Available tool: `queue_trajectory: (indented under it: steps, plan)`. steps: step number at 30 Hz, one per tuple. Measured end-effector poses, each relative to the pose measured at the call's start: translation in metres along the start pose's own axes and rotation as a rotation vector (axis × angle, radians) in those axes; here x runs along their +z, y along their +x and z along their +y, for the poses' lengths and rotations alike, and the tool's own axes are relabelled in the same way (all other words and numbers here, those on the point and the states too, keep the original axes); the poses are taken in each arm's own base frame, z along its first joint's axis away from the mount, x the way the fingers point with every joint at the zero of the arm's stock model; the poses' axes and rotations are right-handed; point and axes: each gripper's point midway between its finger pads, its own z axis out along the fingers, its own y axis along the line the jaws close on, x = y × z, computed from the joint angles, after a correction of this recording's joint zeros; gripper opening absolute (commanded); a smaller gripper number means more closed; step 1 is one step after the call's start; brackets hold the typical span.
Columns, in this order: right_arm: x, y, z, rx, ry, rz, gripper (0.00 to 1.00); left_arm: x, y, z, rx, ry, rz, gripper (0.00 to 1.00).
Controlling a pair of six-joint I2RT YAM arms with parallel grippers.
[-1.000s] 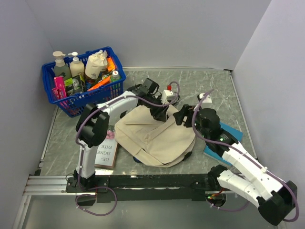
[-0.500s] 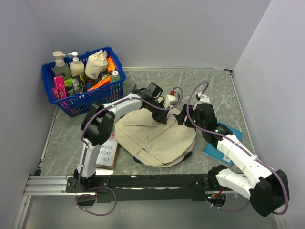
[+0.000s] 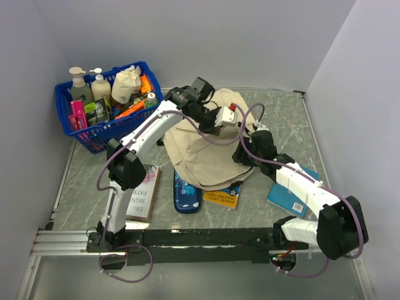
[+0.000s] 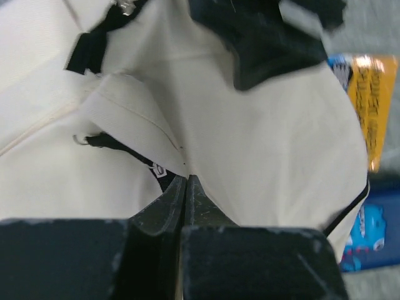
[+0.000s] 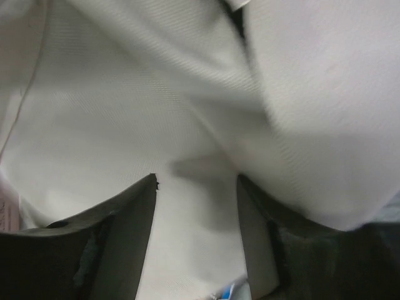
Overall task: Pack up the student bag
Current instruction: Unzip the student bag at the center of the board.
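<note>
The student bag (image 3: 206, 150), cream-beige with black trim, is raised off the table at its far side and hangs as a peaked heap. My left gripper (image 3: 217, 120) is shut on a fold of its fabric near the top. In the left wrist view the fingertips (image 4: 185, 179) meet on the cloth (image 4: 262, 144) beside a black strap. My right gripper (image 3: 241, 154) presses against the bag's right flank. Its jaws (image 5: 197, 182) stand apart with cream fabric (image 5: 125, 112) lying between them.
A blue pencil case (image 3: 186, 194) and a yellow book (image 3: 224, 197) lie by the bag's near edge. A white book (image 3: 142, 195) lies to the left and a blue book (image 3: 287, 197) to the right. The blue basket (image 3: 103, 132) of bottles stands at the back left.
My left gripper shut on the bag and pulled its far side up and back, uncovering the pencil case and yellow book. My right gripper moved in against the bag, its jaws narrowing.
</note>
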Motion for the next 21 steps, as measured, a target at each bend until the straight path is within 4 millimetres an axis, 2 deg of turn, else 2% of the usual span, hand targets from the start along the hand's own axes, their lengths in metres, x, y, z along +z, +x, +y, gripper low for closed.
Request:
queue_trajectory:
  steps: [1, 3, 7, 9, 12, 15, 17, 19, 21]
  plan:
    - [-0.002, 0.003, 0.002, 0.0, -0.013, 0.006, 0.47, -0.001, 0.006, -0.005, 0.024, 0.014, 0.014, 0.01]
    - [-0.006, 0.018, 0.005, -0.005, -0.05, 0.035, 0.44, -0.001, 0.02, -0.017, 0.058, 0.047, 0.049, 0.01]
    - [-0.018, 0.056, 0.026, -0.04, -0.16, 0.132, 0.45, -0.001, 0.049, -0.042, 0.079, 0.138, 0.131, 0.01]
    - [-0.029, 0.058, 0.035, -0.062, -0.198, 0.129, 0.47, -0.004, 0.056, -0.052, 0.073, 0.181, 0.158, 0.01]
    - [-0.047, 0.03, 0.034, -0.059, -0.192, 0.032, 0.48, -0.006, 0.062, -0.065, 0.06, 0.228, 0.18, 0.01]
    - [-0.063, -0.025, 0.031, -0.057, -0.13, -0.126, 0.48, -0.004, 0.068, -0.073, 0.054, 0.259, 0.188, 0.01]
    - [-0.066, -0.05, 0.032, -0.063, -0.099, -0.185, 0.49, -0.003, 0.07, -0.075, 0.062, 0.27, 0.186, 0.01]
    - [-0.062, -0.058, 0.032, -0.073, -0.084, -0.19, 0.5, -0.001, 0.071, -0.078, 0.063, 0.281, 0.183, 0.01]
    - [-0.051, -0.048, 0.028, -0.088, -0.073, -0.152, 0.49, 0.002, 0.075, -0.081, 0.065, 0.295, 0.181, 0.01]
